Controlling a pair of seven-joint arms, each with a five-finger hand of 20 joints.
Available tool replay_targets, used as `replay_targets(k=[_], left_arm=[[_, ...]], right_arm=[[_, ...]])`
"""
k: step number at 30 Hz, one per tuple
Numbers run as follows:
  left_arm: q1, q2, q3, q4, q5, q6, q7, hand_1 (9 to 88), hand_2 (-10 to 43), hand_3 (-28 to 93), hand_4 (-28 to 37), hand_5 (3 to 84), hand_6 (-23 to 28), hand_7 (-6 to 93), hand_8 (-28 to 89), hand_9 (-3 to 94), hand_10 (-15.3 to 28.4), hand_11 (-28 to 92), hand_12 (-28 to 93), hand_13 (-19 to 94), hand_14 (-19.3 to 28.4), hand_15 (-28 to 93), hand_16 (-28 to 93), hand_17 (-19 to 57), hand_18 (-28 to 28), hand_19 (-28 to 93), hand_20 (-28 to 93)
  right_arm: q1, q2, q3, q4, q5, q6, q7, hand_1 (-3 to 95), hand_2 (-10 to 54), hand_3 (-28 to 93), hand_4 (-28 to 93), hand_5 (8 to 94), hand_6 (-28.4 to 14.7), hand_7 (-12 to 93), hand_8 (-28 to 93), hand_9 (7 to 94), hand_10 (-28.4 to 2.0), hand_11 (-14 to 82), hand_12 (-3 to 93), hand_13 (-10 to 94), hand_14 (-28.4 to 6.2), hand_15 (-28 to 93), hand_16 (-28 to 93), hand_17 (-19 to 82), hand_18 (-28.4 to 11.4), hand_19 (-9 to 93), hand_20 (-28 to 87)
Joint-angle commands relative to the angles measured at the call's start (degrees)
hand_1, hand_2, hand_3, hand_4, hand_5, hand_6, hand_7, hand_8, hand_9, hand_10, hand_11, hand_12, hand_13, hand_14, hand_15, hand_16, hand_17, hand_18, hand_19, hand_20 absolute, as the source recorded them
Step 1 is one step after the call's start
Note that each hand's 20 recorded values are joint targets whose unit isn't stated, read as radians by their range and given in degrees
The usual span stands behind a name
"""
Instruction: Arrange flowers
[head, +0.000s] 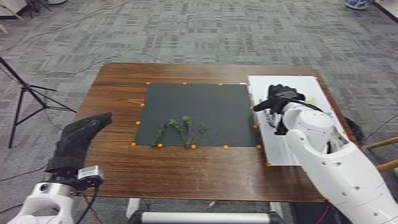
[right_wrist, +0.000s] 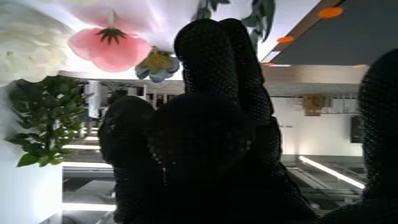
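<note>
My right hand (head: 282, 98) is over the white board (head: 282, 154) on the right side of the table. In the right wrist view, the fingers of this hand (right_wrist: 222, 85) are mostly curled closed, with the thumb apart and a leafy green stem held between. Around them show a pink flower (right_wrist: 108, 49), a white bloom (right_wrist: 28, 44), a small blue-grey flower (right_wrist: 158, 65) and green leaves (right_wrist: 44, 117). Green sprigs (head: 187, 129) lie near the front edge of the dark mat (head: 197, 102). My left hand (head: 82, 131) is at the table's left side, its fingers relaxed and holding nothing.
The brown table (head: 178, 172) carries small orange markers around the mat. A black tripod (head: 28, 90) stands on the floor to the left, with cables nearby. Wooden chair parts (head: 382, 154) are beyond the table's right edge.
</note>
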Motion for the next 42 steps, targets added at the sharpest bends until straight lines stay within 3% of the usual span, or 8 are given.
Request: replay_targets(k=[1,7,12,14,15,21,32,42], left_arm=[[-0.3,-0.74,0.18,-0.21,-0.06,-0.64,-0.09,27.9,-4.2,69,-18.7,51.4,4.3,14.4,-8,43.7,13.2,19,11,31,14.5,8,3,2.0,10.9,4,15],[0.7,-1.10,-0.69,-0.60,-0.15,-0.73,0.25,27.8,-4.3,69,-18.8,51.4,4.3,14.4,-8,43.7,13.2,19,11,31,14.5,8,3,2.0,10.9,4,15],[0.6,-1.14,-0.79,-0.59,-0.37,-0.80,0.11,27.8,-4.3,69,-18.8,51.3,4.2,14.3,-8,43.7,13.2,19,11,31,14.5,8,3,2.0,10.9,4,15],[0.9,-1.27,-0.94,-0.69,-0.42,-0.98,0.22,27.8,-4.4,69,-18.8,51.3,4.2,14.3,-8,43.7,13.2,19,11,31,14.5,8,3,2.0,10.9,4,15],[0.9,-1.31,-0.86,-0.74,-0.55,-0.81,0.27,27.8,-4.3,69,-18.8,51.3,4.2,14.3,-8,43.7,13.2,19,11,31,14.5,8,3,2.0,10.9,4,15],[0.8,-1.31,-0.90,-0.64,-0.83,-0.80,0.24,27.8,-4.3,69,-18.7,51.3,4.3,14.3,-8,43.6,13.1,19,11,31,14.5,8,3,1.9,10.9,4,15],[0.7,-1.12,-0.68,-0.61,-1.27,-0.65,-0.14,27.8,-4.3,69,-18.7,51.2,4.2,14.2,-8,43.5,13.1,19,11,30,14.4,8,3,1.9,11.0,4,15],[0.9,-0.72,-1.22,-0.71,-1.29,-1.20,-0.42,27.9,-4.2,69,-18.7,51.3,4.3,14.2,-8,43.5,13.2,19,11,30,14.6,8,3,1.9,11.0,4,15]], right_arm=[[1.3,-2.5,-0.7,4.4,-6.6,-5.3,0.2,26.5,-9.5,56,-11,74.8,-4.0,33,-3,91.5,-11.9,34.7,25.0,94,-0.5,56,23,61,-16.3,93,32],[1.0,-4.3,-0.7,6.2,-5.5,-8.1,0.9,27.3,-9.5,57,-10,75.2,-4.1,32,-3,91.8,-12.2,34.0,24.9,94,-0.3,56,23,62,-16.0,93,31],[1.7,-5.0,-0.2,5.5,0.9,-9.4,3.4,34.5,-9.5,61,-8,76.6,-3.8,32,-3,93.0,-11.8,33.6,24.7,94,-0.1,58,22,63,-15.5,93,31],[1.8,-5.4,0.5,5.1,3.8,-10.2,4.2,40.5,-6.7,59,-7,77.4,-2.8,28,20,93.6,-11.6,34.3,24.3,94,-0.1,59,20,64,-15.4,93,31],[1.9,-5.6,0.9,5.0,5.3,-10.3,4.4,42.9,-5.6,59,-6,77.8,-2.4,28,25,93.7,-11.6,34.6,24.3,94,-0.2,59,20,64,-15.3,93,31],[1.7,-4.4,1.2,3.5,7.1,-6.1,3.4,50.6,-2.6,56,0,79.0,-0.9,27,31,93.7,-11.0,36.9,24.2,94,0.1,61,20,65,-15.1,93,32],[0.7,-0.8,3.7,-7.8,10.6,4.2,1.2,50.2,-4.2,58,6,79.4,0.0,31,31,93.7,-9.5,43.3,23.1,94,0.9,68,19,66,-15.3,93,40],[-6.0,-4.7,5.5,-16.1,12.2,2.3,0.5,50.0,-5.1,59,7,80.1,0.1,32,30,93.7,-9.5,44.5,22.7,94,1.3,69,19,67,-15.4,93,42]])
